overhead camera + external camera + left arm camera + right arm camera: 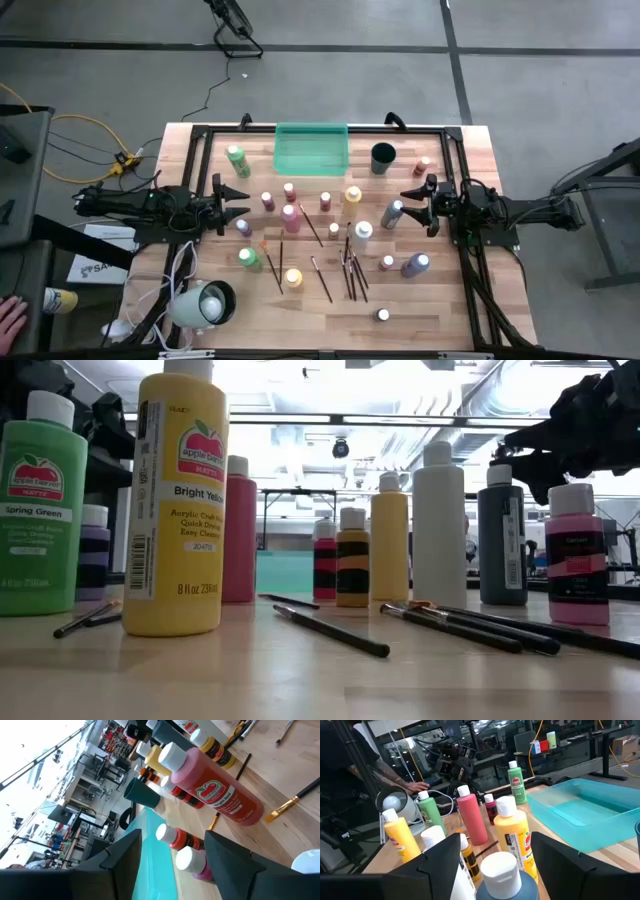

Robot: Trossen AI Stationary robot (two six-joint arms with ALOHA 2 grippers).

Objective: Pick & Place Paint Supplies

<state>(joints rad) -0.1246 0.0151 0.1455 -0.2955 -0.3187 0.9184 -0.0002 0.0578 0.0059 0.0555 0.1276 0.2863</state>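
Paint bottles (291, 216) crowd the wooden table (450, 300); both end effectors (238, 203) (412, 203) gape empty.

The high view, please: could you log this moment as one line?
left pincer: open, empty, table's left | right pincer: open, empty, beside grey bottle | green tray: no supplies visible | paintbrushes: on table

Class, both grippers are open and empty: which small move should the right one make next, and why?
Probably ease the right gripper forward around the grey bottle, the closest one ahead of it. Its jaws stand open and hold nothing, and the green tray holds no supplies yet.
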